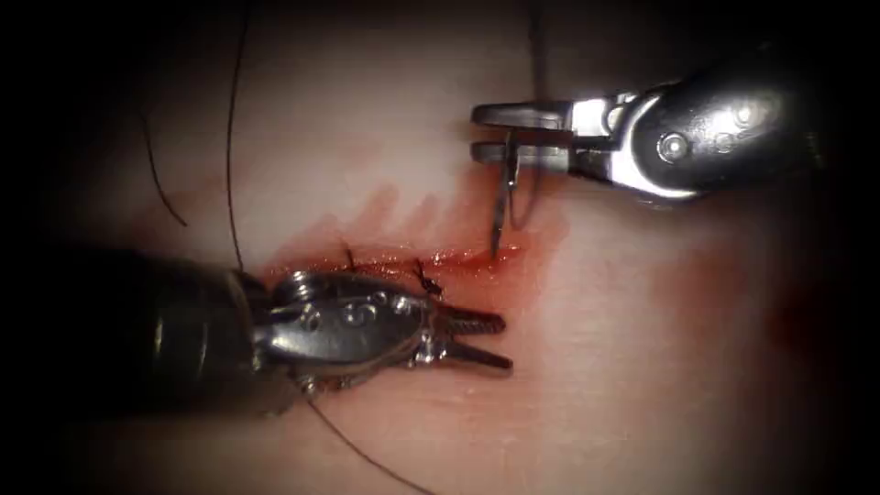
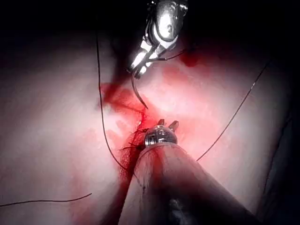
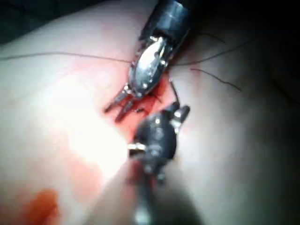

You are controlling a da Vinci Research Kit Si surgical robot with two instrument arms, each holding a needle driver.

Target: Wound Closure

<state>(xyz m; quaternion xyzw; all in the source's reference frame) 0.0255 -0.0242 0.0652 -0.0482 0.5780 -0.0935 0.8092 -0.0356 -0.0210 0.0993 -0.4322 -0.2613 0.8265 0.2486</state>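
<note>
Red fluid (image 1: 431, 259): pools along the cut and streaks the pale surface above it; a fainter stain lies toward the tissue's right edge.
Tissue (image 1: 642, 367): pale pork belly, carrying all items.
Cut (image 1: 394, 264): runs roughly level across the middle of the tissue; short dark cut ends of thread (image 1: 426, 280) stand up from its line beside the left tool.
Right gripper (image 1: 490, 131): enters from the tissue's right edge, jaws closed on the needle near its upper, blunt end, above the cut's right end. It also shows in the left wrist view (image 2: 140, 65), holding the needle in the same way.
Needle (image 1: 500, 206): hangs nearly upright from the right gripper, curve seen edge-on. Its tip points down and meets the tissue at the cut's right end; whether it has entered cannot be told. The left wrist view shows the curve (image 2: 137, 93) sweeping down to the red patch.
Left gripper (image 1: 477, 339): lies just below the cut, pointing right, jaws parted a little and holding nothing. The right wrist view confirms the parted, empty jaws (image 3: 119, 105).
Thread (image 1: 234, 137): one dark strand runs from the tissue's far edge down toward the cut's left end; another trails out below the left tool toward the near edge; a loose piece lies near the left edge.
</note>
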